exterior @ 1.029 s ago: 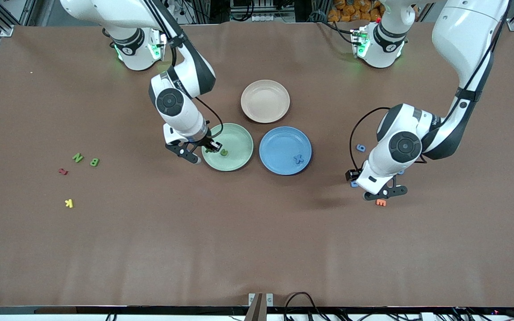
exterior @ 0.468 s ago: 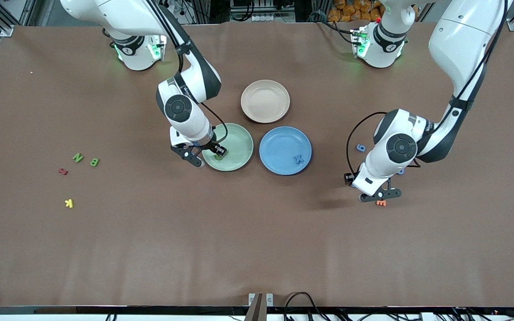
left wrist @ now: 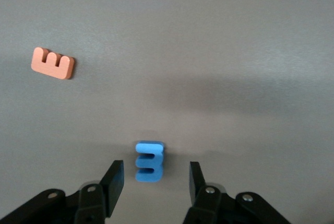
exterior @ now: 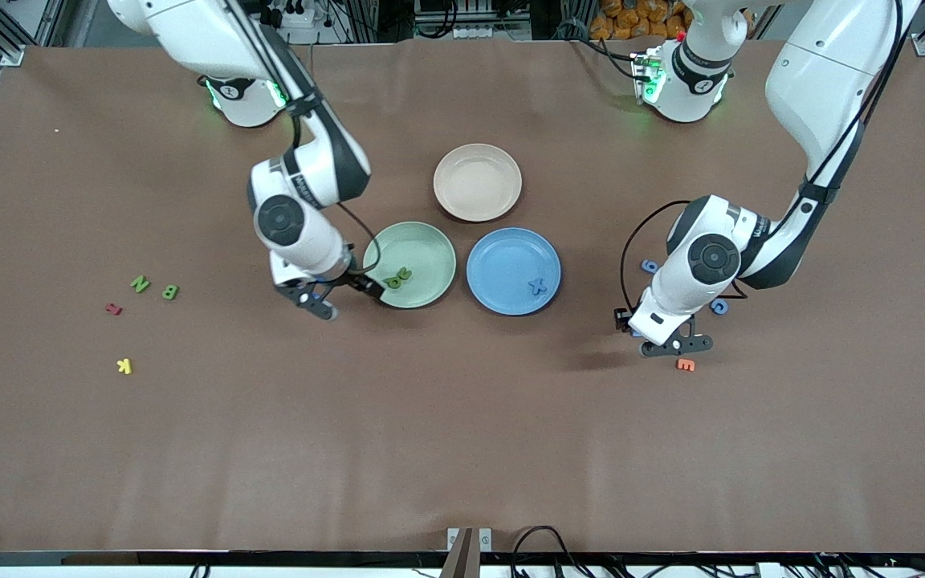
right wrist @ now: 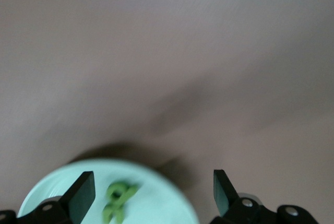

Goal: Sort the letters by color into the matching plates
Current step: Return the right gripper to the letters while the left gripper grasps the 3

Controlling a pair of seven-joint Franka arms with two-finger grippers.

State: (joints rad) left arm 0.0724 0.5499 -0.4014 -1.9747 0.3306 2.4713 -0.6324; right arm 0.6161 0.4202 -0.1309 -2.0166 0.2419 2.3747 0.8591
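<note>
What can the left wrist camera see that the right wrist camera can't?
Only the left wrist view shows a blue letter lying between the left hand's fingers, which stand apart without touching it, and an orange letter E lying apart on the table. Only the right wrist view shows the green plate with green letters in it, below the open right hand. Both show the brown table.
</note>
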